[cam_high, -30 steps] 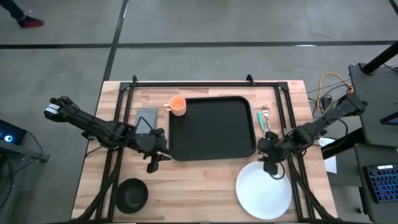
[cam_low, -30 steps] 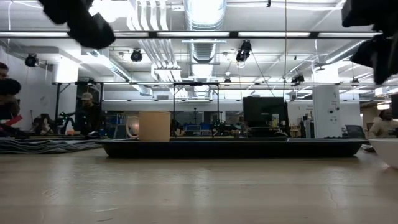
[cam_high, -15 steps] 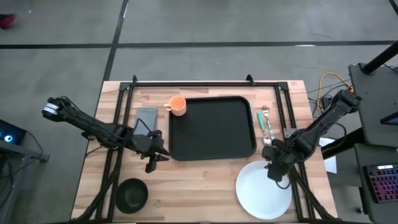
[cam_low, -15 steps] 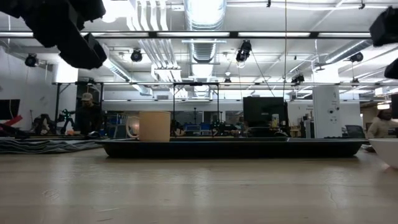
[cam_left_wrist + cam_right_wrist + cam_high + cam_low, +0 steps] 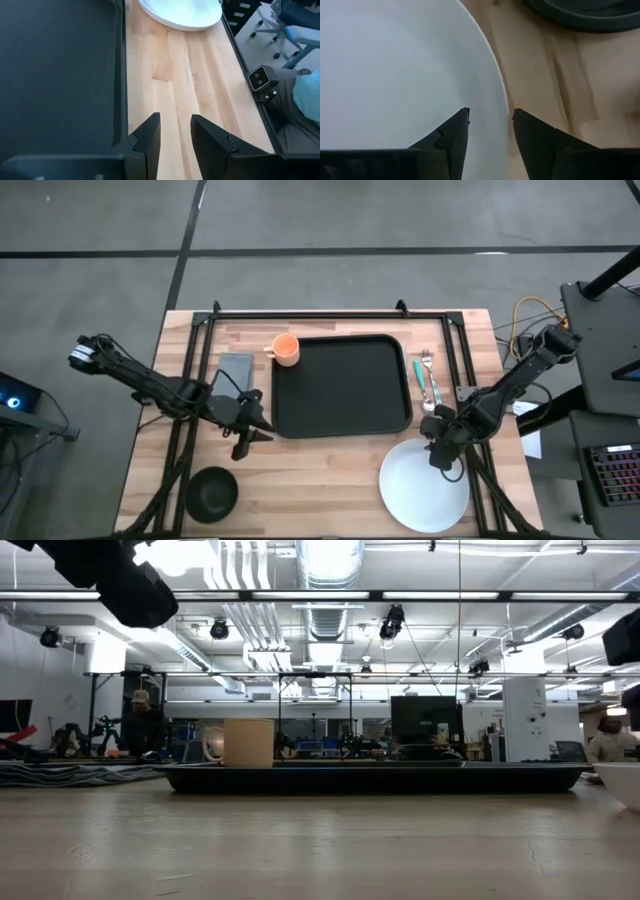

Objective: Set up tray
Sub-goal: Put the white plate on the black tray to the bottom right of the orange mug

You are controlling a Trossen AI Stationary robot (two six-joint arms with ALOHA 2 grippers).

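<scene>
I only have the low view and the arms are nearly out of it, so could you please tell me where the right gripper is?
Observer: The right gripper is at the plate, its jaws open astride the rim.
Operator: Thank you; is the cup on the tray?
Observer: Yes, the cup stands on the tray, at its corner.
Operator: And the left gripper?
Observer: The left gripper hangs by the tray's edge, jaws open, holding nothing.

Tray (image 5: 345, 385) matt black plastic; table (image 5: 320, 480) smooth pale wood; plate (image 5: 415, 490) glossy white.
</scene>
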